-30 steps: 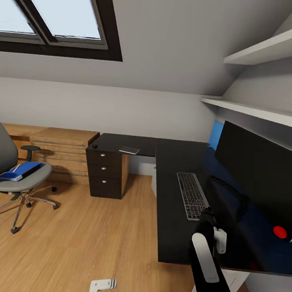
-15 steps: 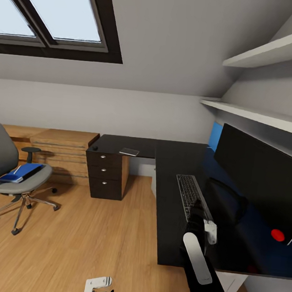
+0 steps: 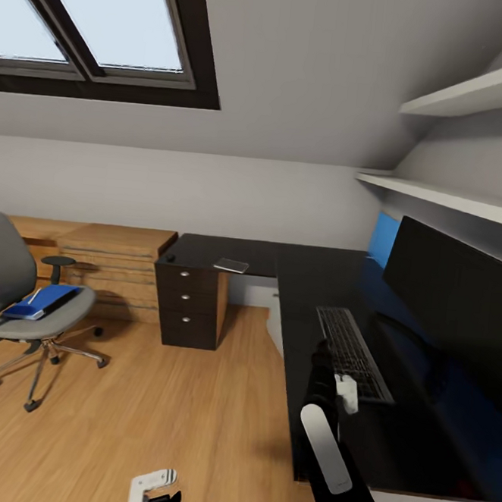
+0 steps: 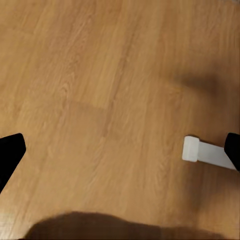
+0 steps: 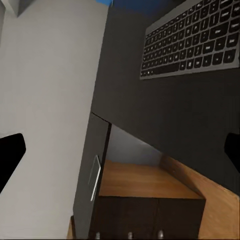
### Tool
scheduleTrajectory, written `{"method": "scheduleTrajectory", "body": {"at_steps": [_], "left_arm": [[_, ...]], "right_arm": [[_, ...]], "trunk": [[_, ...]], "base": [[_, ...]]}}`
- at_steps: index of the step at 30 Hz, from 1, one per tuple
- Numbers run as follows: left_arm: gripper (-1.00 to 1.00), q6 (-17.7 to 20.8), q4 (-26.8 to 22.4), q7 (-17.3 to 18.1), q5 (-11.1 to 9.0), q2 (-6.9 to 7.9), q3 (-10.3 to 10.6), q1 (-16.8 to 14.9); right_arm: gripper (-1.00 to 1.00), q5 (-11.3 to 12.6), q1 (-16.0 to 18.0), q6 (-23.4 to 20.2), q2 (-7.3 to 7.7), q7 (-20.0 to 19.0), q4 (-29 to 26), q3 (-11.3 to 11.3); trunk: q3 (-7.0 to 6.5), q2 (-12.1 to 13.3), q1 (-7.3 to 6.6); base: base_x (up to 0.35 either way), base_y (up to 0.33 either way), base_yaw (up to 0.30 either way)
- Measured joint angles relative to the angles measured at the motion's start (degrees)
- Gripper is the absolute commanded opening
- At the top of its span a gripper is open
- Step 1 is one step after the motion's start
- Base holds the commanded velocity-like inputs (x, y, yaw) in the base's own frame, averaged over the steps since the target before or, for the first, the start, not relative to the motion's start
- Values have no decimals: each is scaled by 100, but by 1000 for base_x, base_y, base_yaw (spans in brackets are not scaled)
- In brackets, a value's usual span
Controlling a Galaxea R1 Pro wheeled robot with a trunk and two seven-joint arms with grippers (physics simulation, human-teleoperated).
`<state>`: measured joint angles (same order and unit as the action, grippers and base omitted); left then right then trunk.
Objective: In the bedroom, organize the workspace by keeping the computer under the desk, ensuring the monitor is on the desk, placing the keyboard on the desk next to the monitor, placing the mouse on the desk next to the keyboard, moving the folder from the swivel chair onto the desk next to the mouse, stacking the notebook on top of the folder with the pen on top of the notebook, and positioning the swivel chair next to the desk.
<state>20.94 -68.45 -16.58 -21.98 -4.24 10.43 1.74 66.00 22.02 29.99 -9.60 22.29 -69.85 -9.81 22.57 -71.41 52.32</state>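
While the right arm (image 3: 325,432) hangs over the front edge of the desk (image 3: 316,287), its gripper (image 3: 322,356) sits just beside the near edge of the keyboard (image 3: 352,353), apart from it and holding nothing; in the right wrist view the two dark fingertips (image 5: 10,152) sit at opposite edges of the picture, so the jaws are spread wide; likewise the left fingertips (image 4: 9,150) over bare wood floor (image 4: 100,90), jaws spread, empty, the left gripper (image 3: 150,493) low beside the base. Keyboard lies flat on the surface in front of the monitor (image 3: 460,292), long side running along the screen; judged already placed, since it lies next to the monitor as the task asks. Monitor stands on the surface at the wall side, under the shelves (image 3: 446,196). Notebook (image 3: 231,265) lies flat on the far wing of the desk above the drawer block (image 3: 193,307); a small dark lump at that wing's left corner is probably the mouse (image 3: 171,258), too small to be sure. Folder (image 3: 45,300) rests on the chair (image 3: 26,300) seat, chair well apart from the desk; something darker blue lies on its near end, unclear what. Judgement: folder, notebook and mouse are not yet set beside the keyboard, chair not yet brought in. Pen and computer not made out. Writing: key legends on the keyboard (image 5: 192,37) too small to read; no brand or label legible anywhere.
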Motion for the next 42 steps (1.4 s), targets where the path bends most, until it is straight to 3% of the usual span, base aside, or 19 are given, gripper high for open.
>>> {"method": "scheduleTrajectory", "body": {"at_steps": [7,31,34,37,38,39,41,42], "left_arm": [[100,1,5,0,-4,0,-23,2],[100,0,7,-15,-6,0,-23,2],[100,0,8,-16,-2,1,-23,2],[100,0,8,-21,-1,1,-23,2],[100,0,9,-20,-1,1,-23,1],[100,0,9,-21,-1,-1,-23,1],[100,0,10,-24,-4,-6,-21,2],[100,0,10,-25,-3,-6,-21,2]], "right_arm": [[100,-4,0,-1,-16,7,115,-176],[100,-20,0,0,4,-3,123,-388],[100,-272,0,-57,124,-8,56,-426],[100,-832,0,-130,337,-26,8,-572],[100,-1203,0,-199,459,-25,-5,-718],[100,-1330,-1,-229,495,-23,-8,-761],[100,-1827,-1,-345,586,-31,-14,-873],[100,-1910,-1,-358,596,-36,-15,-885]], "trunk": [[-27,0,0],[-121,-1,0],[-122,-1,0],[-122,-1,0],[-122,-1,0],[-122,-1,0],[-122,-1,0],[-122,-1,0]], "base": [[279,177,207],[302,132,177],[321,7,9],[321,2,3],[321,1,1],[322,1,1],[322,0,0],[322,0,0]]}}
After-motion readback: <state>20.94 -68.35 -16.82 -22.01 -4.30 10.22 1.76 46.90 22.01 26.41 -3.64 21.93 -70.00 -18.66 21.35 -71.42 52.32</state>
